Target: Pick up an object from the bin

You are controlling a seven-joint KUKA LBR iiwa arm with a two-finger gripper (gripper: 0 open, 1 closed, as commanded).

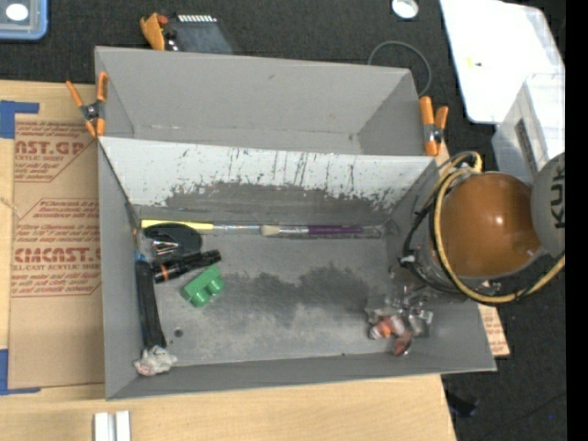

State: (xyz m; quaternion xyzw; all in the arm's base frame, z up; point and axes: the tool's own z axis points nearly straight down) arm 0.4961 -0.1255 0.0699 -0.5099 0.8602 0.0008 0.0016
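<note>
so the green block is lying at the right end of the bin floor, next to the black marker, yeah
Not quite. The camera view shows the green block at the left end of the bin floor, not the right. It does lie next to the black marker. The right end is where the gripper is.

Blurred gripper [400, 320]; arm [491, 223] cropped at right

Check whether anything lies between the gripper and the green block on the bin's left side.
Nothing visible does. Bare bin floor runs from the gripper at lower right to the green block; the black marker lies just past it.
</note>
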